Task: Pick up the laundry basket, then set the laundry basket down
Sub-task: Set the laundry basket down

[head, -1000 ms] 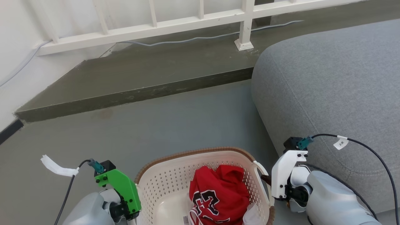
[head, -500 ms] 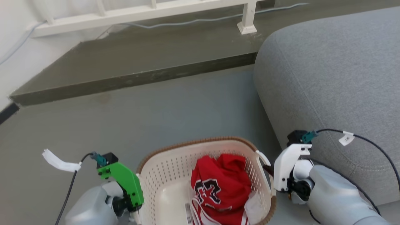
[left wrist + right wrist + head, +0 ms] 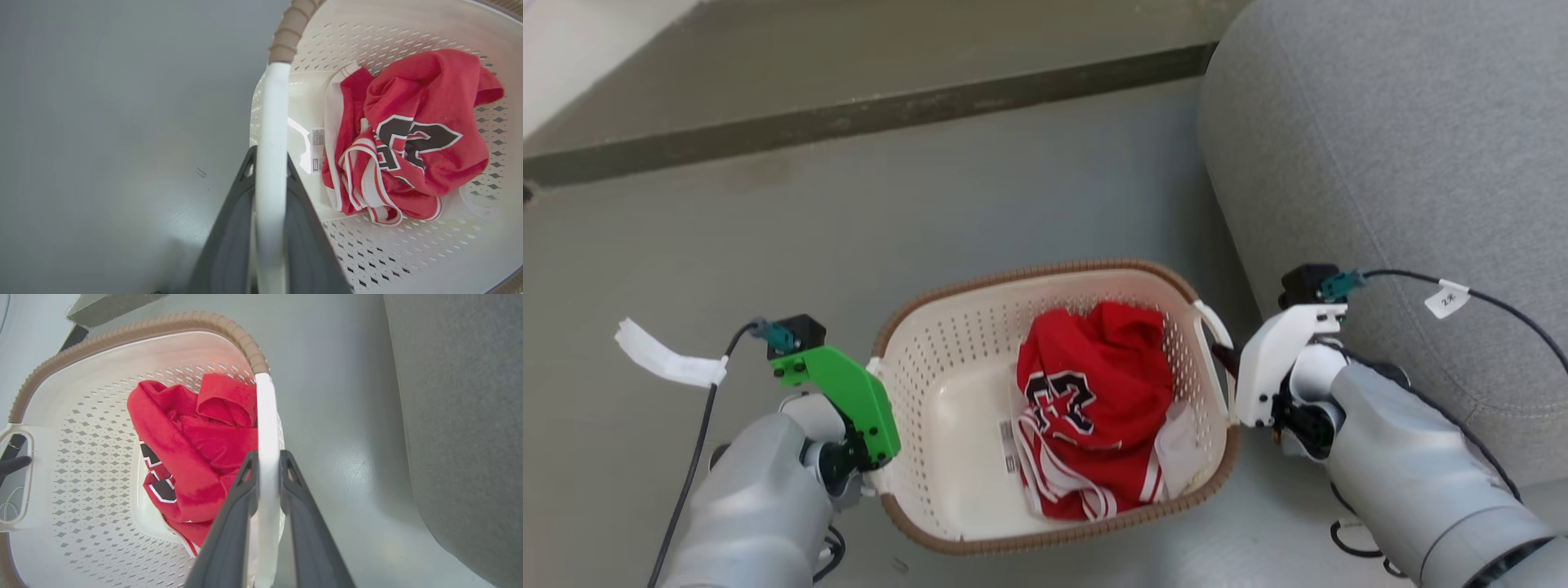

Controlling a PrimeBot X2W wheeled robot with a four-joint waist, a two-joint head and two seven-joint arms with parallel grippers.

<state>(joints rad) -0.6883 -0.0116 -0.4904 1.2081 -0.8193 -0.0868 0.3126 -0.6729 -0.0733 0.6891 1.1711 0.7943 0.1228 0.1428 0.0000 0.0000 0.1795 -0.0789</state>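
Note:
The laundry basket (image 3: 1045, 273) is cream-white and perforated, with a brown woven-look rim and a red jersey (image 3: 1094, 408) inside. My left gripper (image 3: 876, 480), under its green mount, is shut on the basket's left handle. In the left wrist view the dark fingers (image 3: 241, 204) clamp the white handle bar (image 3: 271, 102). My right gripper (image 3: 1225, 359), under its white mount, is shut on the right handle. The right wrist view shows its fingers (image 3: 296, 486) pinching the handle bar (image 3: 265, 408). I cannot tell whether the basket touches the floor.
A grey sofa (image 3: 1405, 163) stands close on the right, just beyond my right arm. A raised dark step (image 3: 849, 122) runs across the far side of the grey floor (image 3: 768, 245). Cables hang from both wrists.
The whole head picture has shifted: the camera now looks further down and the white railing is out of frame. The basket and both grippers sit higher in the picture, the grips unchanged.

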